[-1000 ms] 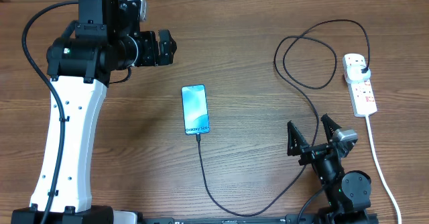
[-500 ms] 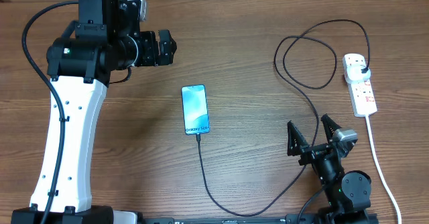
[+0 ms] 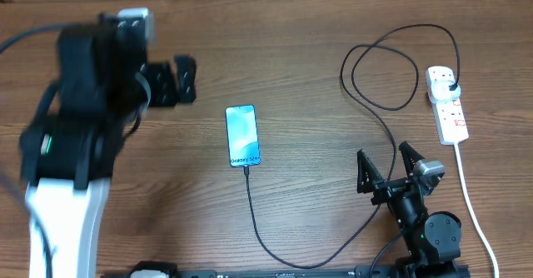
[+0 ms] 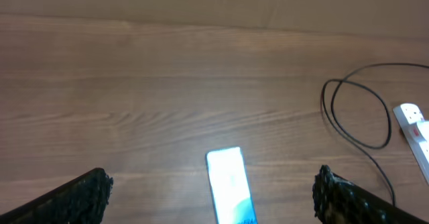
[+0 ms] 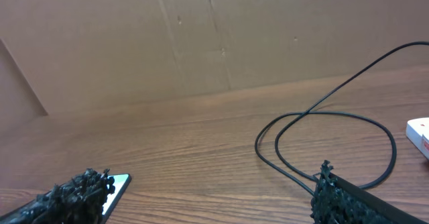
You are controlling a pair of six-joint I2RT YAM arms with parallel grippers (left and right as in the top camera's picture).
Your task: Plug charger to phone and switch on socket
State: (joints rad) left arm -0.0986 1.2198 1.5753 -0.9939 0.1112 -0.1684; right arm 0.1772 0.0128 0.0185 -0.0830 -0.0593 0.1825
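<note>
One phone (image 3: pixel 242 136), one charger (image 3: pixel 248 191), one socket (image 3: pixel 450 113).

A robotics lab bench, by the look of it: a wood-grain desk (image 3: pixel 316 78) with two robot arms at its near edge, one white-shelled arm (image 3: pixel 67 220) and one small black arm (image 3: pixel 425 224). Plain brown cardboard sheeting (image 5: pixel 201 36) stands along the desk's far edge, and a white socket (image 3: pixel 448 105) lies near the desk's right end.

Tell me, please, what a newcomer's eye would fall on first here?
The blurred left arm fills the upper left, its left gripper open. At the centre lies the phone, the charger running from its near edge and looping right to the white socket at the far right.
</note>
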